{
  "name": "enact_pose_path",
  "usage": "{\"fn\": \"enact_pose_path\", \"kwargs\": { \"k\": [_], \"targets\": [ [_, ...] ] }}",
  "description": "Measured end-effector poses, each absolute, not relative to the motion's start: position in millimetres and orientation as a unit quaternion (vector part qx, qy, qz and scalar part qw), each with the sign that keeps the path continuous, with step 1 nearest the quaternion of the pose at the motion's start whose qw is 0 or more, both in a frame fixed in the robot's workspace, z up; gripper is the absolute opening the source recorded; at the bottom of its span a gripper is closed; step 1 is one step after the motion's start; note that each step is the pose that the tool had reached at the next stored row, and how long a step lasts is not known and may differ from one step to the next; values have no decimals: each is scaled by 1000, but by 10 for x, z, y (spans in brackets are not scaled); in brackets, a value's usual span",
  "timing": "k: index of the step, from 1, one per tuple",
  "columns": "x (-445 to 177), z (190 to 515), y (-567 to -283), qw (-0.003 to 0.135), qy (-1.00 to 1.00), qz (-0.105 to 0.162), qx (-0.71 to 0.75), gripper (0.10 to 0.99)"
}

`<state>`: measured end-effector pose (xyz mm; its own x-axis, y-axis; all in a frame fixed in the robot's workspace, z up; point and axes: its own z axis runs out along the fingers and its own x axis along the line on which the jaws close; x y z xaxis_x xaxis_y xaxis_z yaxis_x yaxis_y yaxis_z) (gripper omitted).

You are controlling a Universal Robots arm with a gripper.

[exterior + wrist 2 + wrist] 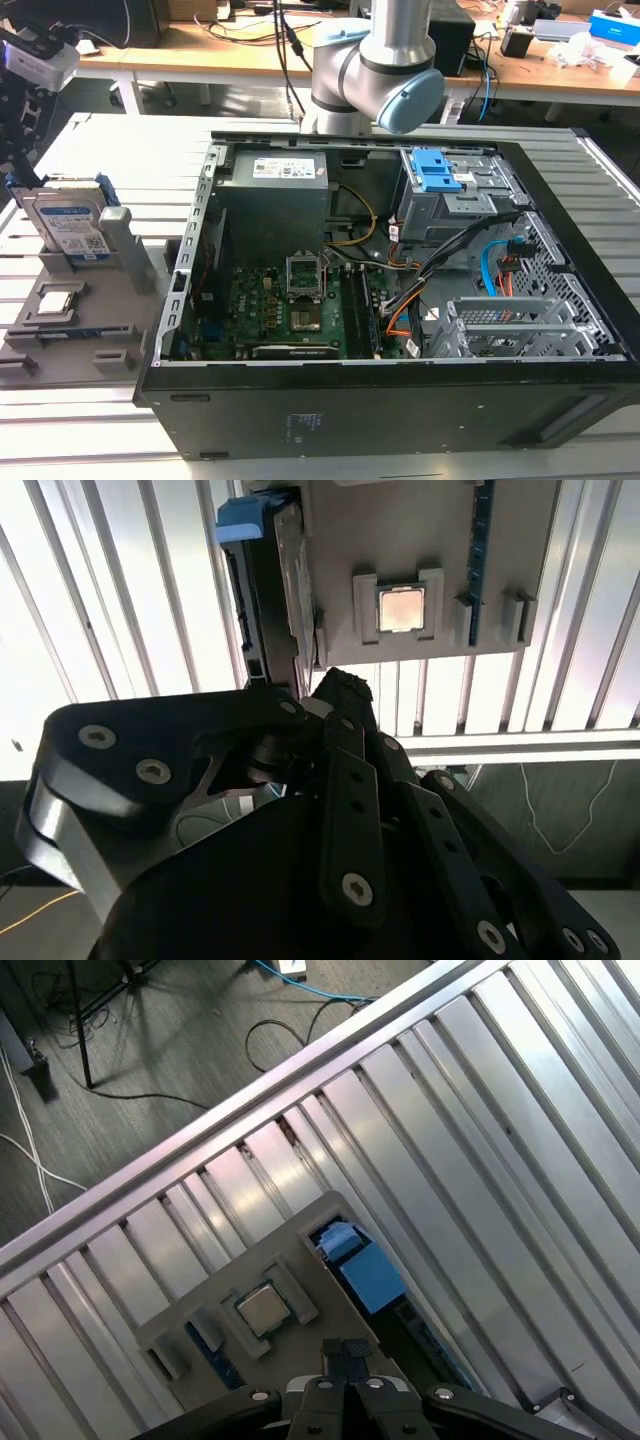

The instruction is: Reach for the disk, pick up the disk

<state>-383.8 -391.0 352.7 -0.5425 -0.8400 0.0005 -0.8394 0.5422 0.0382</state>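
Observation:
The disk [70, 222] stands on edge in a slot of the grey holder tray [60, 335] at the exterior view's left. It is silver-grey with a white-and-blue label and blue side rails. My gripper [25, 170] hangs just above and behind the disk, at the frame's left edge. In the second wrist view the black fingers [340, 740] come together at a point beside the disk's edge [270, 600], not touching it. In the first wrist view the gripper [345, 1350] is shut, empty, and next to the disk's blue rail [370, 1275].
A small square silver chip [402, 608] sits in a pocket of the tray, beside a blue strip [478, 550]. The open black computer case [400, 300] lies to the exterior view's right of the tray, on the slatted metal table [480, 1110]. The arm's base [375, 70] is behind the case.

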Motion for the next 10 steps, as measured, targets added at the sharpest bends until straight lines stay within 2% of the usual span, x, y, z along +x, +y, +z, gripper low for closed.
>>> {"fn": "enact_pose_path", "kwargs": {
  "k": [10],
  "targets": [
    [-3838, 3527, -3910, 10, -846, -16, 533, 106]
  ]
}}
